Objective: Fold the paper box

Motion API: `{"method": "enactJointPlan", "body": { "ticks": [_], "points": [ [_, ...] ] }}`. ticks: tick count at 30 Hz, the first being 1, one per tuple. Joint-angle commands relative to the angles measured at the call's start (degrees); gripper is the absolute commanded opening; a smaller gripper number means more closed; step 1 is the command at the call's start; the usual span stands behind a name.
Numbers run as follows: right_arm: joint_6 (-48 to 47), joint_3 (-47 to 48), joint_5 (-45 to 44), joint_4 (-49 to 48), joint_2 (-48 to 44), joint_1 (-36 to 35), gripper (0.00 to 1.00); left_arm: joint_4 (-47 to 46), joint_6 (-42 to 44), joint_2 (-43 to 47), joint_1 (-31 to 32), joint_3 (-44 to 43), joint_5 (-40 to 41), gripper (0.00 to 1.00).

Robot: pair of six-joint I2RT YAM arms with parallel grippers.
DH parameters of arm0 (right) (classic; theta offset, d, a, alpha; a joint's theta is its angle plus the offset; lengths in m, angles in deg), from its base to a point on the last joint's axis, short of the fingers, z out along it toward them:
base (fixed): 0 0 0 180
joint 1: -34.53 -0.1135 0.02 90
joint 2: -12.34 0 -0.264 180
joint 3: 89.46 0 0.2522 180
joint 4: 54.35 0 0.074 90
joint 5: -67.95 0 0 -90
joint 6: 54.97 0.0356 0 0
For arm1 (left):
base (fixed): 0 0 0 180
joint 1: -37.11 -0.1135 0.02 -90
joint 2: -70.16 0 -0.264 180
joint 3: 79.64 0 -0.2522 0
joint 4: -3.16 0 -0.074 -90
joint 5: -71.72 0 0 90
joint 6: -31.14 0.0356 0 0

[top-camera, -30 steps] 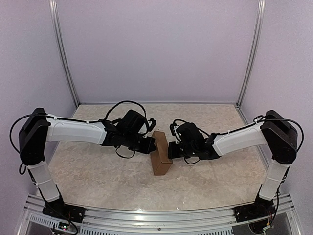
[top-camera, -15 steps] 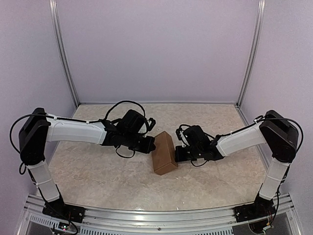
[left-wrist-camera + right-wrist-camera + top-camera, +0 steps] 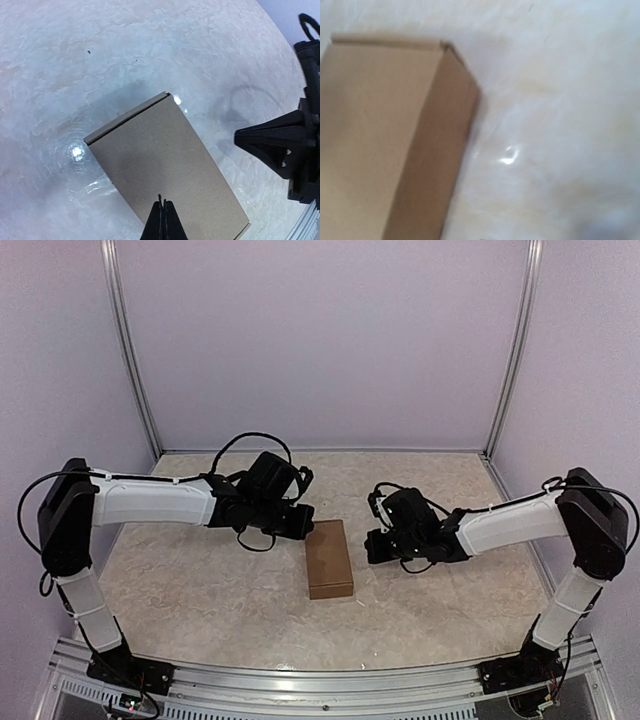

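Observation:
The brown paper box (image 3: 329, 558) lies flat on the table, closed, between the two arms. In the left wrist view the box (image 3: 165, 165) fills the middle, with a flap seam at its far end. My left gripper (image 3: 300, 523) is shut and empty, hovering over the box's far left corner; its tips (image 3: 163, 215) sit above the box's top face. My right gripper (image 3: 375, 545) is off the box, a short gap to its right, and looks like a closed point in the left wrist view (image 3: 250, 136). The right wrist view is blurred and shows the box (image 3: 385, 135) at left.
The marbled table top (image 3: 200, 590) is bounded by purple walls with metal posts (image 3: 135, 360) at the back corners. A metal rail (image 3: 320, 680) runs along the near edge.
The box was standing on its edge between both grippers and now lies flat. The right gripper has drawn back to the right. The left gripper has lifted off slightly toward the back.

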Motion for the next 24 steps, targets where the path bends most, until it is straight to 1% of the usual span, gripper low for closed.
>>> {"method": "enactJointPlan", "body": {
  "ticks": [1, 3, 5, 6, 7, 10, 11, 15, 16, 18, 19, 24],
  "points": [
    [-4.5, -0.2, -6.3, 4.8, -4.9, 0.5, 0.0, 4.2, 1.7, 4.7, -0.9, -0.1, 8.0, 0.02],
    [-5.6, 0.2, -7.9, 6.4, -6.4, 0.5, 0.0, 5.5, 2.4, 6.8, -0.9, 0.1, 10.6, 0.1],
    [-6.4, 0.5, -9.7, 7.6, -8.0, 0.5, 0.0, 6.9, 3.1, 8.4, -1.2, -0.3, 13.1, 0.21],
    [-6.9, 0.7, -10.4, 7.9, -8.9, 0.4, 0.03, 7.7, 3.5, 9.0, -1.3, -0.5, 14.3, 0.24],
    [-7.3, 0.8, -11.3, 8.6, -9.7, 0.5, 0.12, 8.4, 4.0, 10.0, -1.4, -0.7, 15.4, 0.28],
    [-8.4, 1.6, -14.0, 10.3, -12.4, 0.5, 0.44, 10.1, 5.0, 12.6, -1.9, -1.0, 17.8, 0.41],
    [-8.8, 1.9, -14.7, 11.1, -13.1, 0.5, 0.53, 10.6, 5.3, 13.3, -2.1, -1.0, 18.4, 0.45],
    [-10.0, 3.2, -17.3, 13.5, -15.9, 0.5, 0.8, 12.6, 6.7, 16.8, -2.8, -1.2, 20.8, 0.63],
    [-9.9, 3.5, -17.8, 14.1, -16.5, 0.5, 0.97, 13.2, 6.9, 17.4, -3.0, -1.4, 21.6, 0.72],
    [-10.0, 4.4, -19.3, 15.6, -17.6, 0.4, 1.0, 14.3, 7.4, 18.8, -3.4, -1.7, 22.3, 0.97],
    [-9.8, 4.9, -20.2, 16.4, -18.1, 0.5, 1.0, 14.8, 7.7, 19.5, -3.6, -1.9, 22.6, 0.99],
    [-9.4, 6.6, -28.3, 20.0, -20.9, 0.5, 1.0, 17.4, 8.8, 22.4, -5.4, -3.1, 23.9, 0.99]
  ]
}}
